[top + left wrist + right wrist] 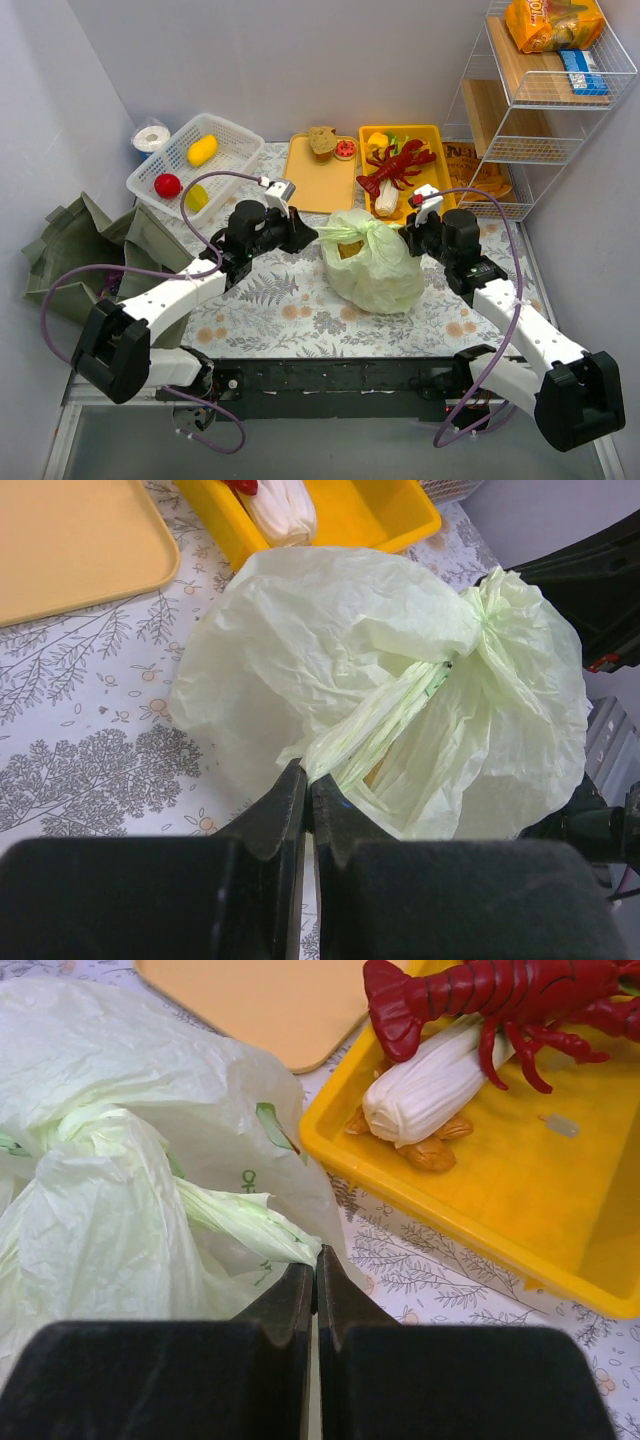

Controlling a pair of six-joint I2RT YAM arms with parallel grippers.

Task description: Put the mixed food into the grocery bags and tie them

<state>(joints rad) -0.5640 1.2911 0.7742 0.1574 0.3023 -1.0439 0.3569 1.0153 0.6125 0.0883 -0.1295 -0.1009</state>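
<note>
Both pincers are clenched, each on a twisted strand of the pale-green bag. The left pincer has its jaws pressed together, with a taut handle strand nipped at the tips. That strand runs away from it to a knot on top of the bag. The right pincer is likewise closed, gripping the end of the other handle strand, which leads back into the bunched plastic.

The coming move turns on one relation. The knot sits between the two pincers, and the strands stretch along a line roughly parallel to the near edge of the bench. The left arm is on one side and the right arm on the other, about equally close. Judging by this, the tie is being drawn tight, and pulling straight apart along that line would cinch it. A skewed pull could tip the bag or slip the thin plastic from the tips.

The bag stands at the middle of the bench, something yellow showing through its wall. Just beyond it, toward the far edge, a yellow bin holds a red lobster and a white piece. A bun sits on the orange tray beside the bin. At the left edge lies the dark tote, slumped, with no food visible in it.
</note>
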